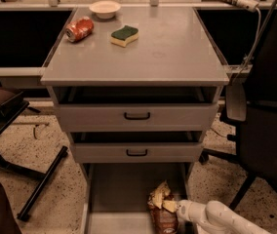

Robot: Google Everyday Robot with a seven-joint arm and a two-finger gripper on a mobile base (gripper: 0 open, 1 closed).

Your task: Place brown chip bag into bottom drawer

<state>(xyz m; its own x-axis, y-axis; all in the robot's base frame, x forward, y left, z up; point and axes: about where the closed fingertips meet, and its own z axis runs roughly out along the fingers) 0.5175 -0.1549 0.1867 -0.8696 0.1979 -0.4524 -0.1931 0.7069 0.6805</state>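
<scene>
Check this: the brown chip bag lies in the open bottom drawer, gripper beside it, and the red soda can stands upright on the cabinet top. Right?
One error: the camera view shows the red soda can lying on its side, not upright. The crinkled brown chip bag is in the open grey bottom drawer, the gripper beside it.

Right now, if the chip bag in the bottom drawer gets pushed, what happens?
Brown chip bag looks crumpled, so probably floppy: it would buckle rather than slide whole. Likely light for its size. Gripper sits at its right edge, in the bottom drawer.

Pincer [178,209] apparently against brown chip bag [163,219]
</scene>
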